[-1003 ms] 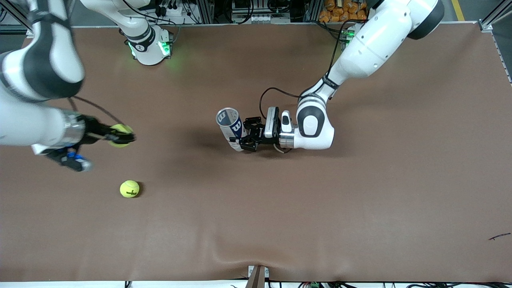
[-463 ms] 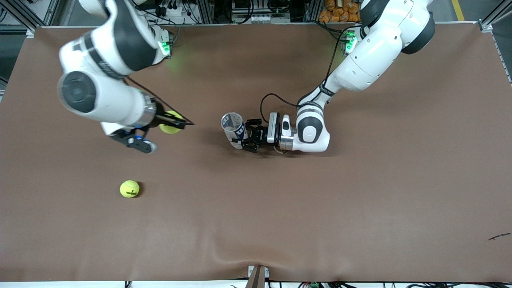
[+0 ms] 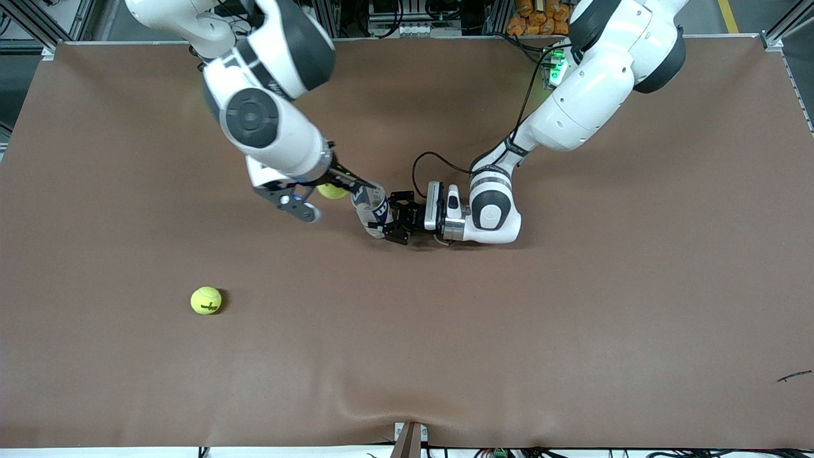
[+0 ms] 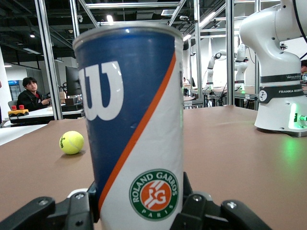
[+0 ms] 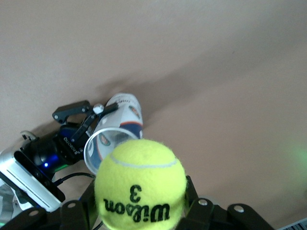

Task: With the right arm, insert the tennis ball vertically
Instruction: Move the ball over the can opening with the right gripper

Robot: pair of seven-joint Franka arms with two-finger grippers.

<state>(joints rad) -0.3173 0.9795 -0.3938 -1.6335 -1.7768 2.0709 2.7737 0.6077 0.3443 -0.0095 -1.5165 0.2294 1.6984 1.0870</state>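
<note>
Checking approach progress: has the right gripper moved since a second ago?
Yes. The right gripper, carrying its tennis ball, has travelled from the right arm's end of the table to just beside the upright can held by the left gripper.

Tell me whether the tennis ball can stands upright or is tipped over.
Upright. The Wilson can stands vertically on the table, shown by the left wrist view, clamped low by the left hand; the right wrist view shows its open mouth facing up.

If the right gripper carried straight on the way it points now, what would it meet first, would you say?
Most likely the open mouth of the can: the right gripper, holding a tennis ball, points almost straight at it, though depth is hard to judge. The left gripper holds the can upright.
</note>
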